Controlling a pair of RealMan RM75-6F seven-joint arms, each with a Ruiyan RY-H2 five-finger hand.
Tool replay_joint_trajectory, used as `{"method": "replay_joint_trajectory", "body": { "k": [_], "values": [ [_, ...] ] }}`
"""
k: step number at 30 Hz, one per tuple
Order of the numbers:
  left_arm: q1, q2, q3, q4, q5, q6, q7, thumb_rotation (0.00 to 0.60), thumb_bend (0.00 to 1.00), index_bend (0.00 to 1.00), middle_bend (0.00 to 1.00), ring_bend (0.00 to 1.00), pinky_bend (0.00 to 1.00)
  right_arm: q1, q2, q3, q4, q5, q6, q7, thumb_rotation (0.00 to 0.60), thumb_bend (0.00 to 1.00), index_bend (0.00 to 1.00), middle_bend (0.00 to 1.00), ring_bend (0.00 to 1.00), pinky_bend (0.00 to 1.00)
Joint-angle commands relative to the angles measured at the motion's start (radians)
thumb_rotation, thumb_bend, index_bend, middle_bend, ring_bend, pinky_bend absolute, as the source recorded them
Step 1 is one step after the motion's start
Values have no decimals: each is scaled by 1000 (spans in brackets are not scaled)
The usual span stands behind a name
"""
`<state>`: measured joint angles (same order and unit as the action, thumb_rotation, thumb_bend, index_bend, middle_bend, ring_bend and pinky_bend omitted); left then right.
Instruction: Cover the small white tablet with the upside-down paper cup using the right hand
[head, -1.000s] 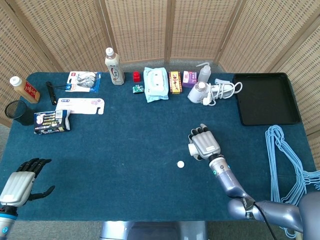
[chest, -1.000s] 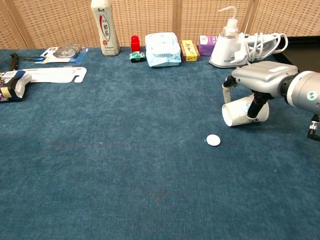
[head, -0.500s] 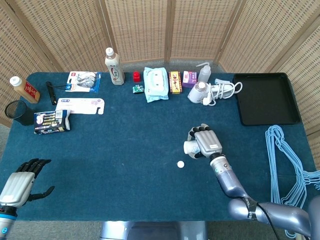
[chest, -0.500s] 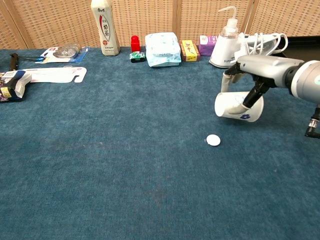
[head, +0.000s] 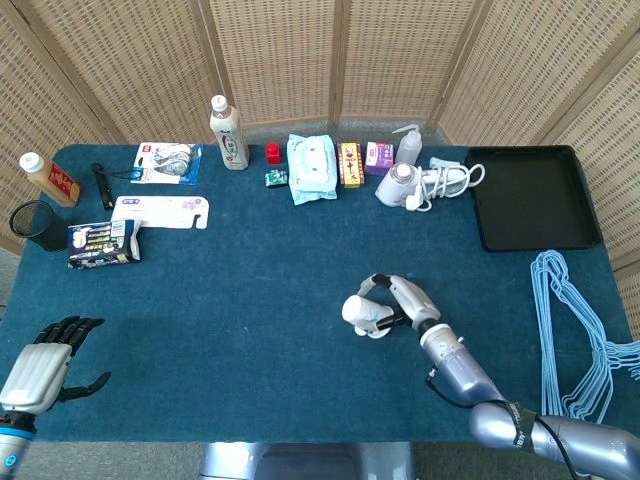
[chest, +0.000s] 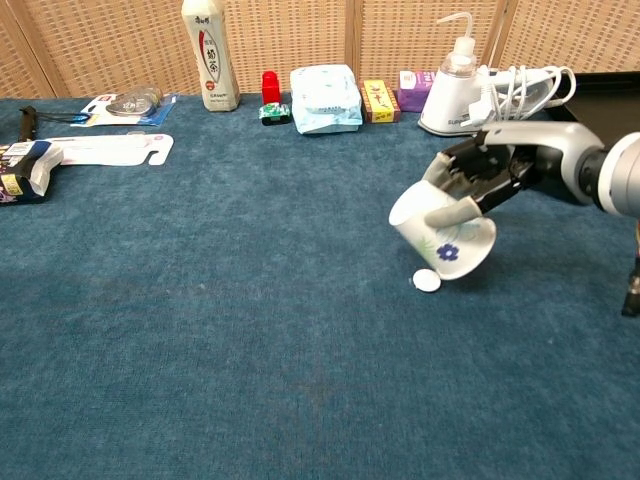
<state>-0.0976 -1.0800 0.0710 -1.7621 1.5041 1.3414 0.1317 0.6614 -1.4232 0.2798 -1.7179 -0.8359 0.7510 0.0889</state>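
While the right hand (chest: 480, 178) gripped the tilted paper cup (chest: 440, 235) just above the white tablet (chest: 427, 281) right of frame centre, levelling the rim before lowering seemed wise.

Paper cup (chest: 440, 234) in right robot hand (chest: 478, 177), now tilted over tablet (chest: 427, 281)

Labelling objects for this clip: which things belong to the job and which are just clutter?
Job:
right hand
paper cup, held tilted over the tablet
small white tablet

Lying about:
left hand, idle
black tray
blue hangers
wet wipes pack
white drink bottle
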Motion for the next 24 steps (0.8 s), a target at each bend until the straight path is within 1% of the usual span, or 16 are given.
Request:
{"method": "replay_joint_trajectory", "body": {
  "k": [1,4,8,11,15,24],
  "values": [
    [1,2,2,-4,1,0,3,345,249,158,213,139,163,-20,-11,-1,9,-49,-34,61,554,260,498,288,232,89],
    [3,5,2,-9,2,4,7,342,248,158,213,139,162,-32,-29,8,13,-72,-32,115,552,260,497,288,231,88],
    [6,11,3,-16,2,10,12,353,249,159,213,139,163,-42,-61,8,35,-123,-7,152,552,260,495,288,231,87],
    [7,15,3,-20,3,13,15,345,248,159,213,139,163,-49,-84,1,55,-150,5,176,552,260,493,288,231,87],
    [11,21,3,-24,4,19,15,350,248,159,213,139,162,-57,-117,-12,93,-182,21,201,553,260,490,288,231,85],
    [17,27,5,-32,10,29,17,345,249,158,213,139,163,-72,-129,-23,132,-234,27,260,551,260,477,286,230,78]
  ]
}}
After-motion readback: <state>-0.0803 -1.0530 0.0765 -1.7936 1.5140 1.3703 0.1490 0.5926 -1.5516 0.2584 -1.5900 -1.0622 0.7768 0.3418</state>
